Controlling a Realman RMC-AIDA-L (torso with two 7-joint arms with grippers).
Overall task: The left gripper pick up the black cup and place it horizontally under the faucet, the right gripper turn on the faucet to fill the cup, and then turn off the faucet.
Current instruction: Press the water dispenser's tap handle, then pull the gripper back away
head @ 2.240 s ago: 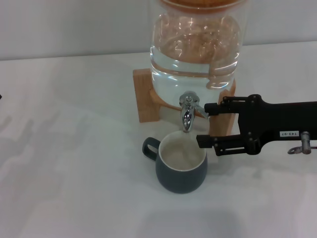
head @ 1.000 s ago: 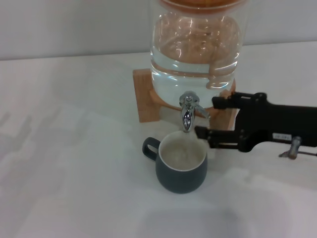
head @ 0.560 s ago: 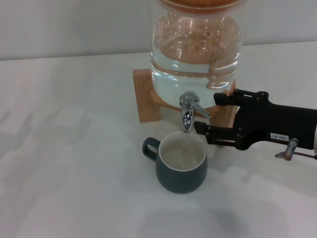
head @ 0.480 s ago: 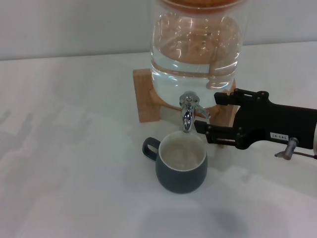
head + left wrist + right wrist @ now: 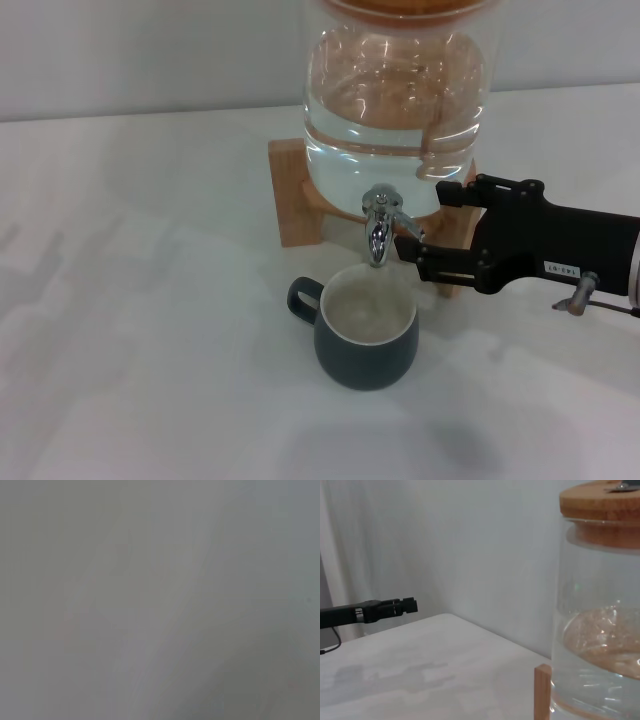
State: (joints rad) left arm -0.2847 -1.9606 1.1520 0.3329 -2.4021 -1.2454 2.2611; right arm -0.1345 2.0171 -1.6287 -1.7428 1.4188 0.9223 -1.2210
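A bare test bench in a lab or demo room

A plain white desk (image 5: 130, 330) runs back to a blank pale wall (image 5: 150, 50), with a grey curtain (image 5: 340, 540) at one far corner. Near the desk's back edge stand only a dark grey mug and a glass water jar (image 5: 395, 90) with a wooden lid (image 5: 600, 502) on a wooden stand (image 5: 295, 190), like a staged setup, not a lived-in kitchen.
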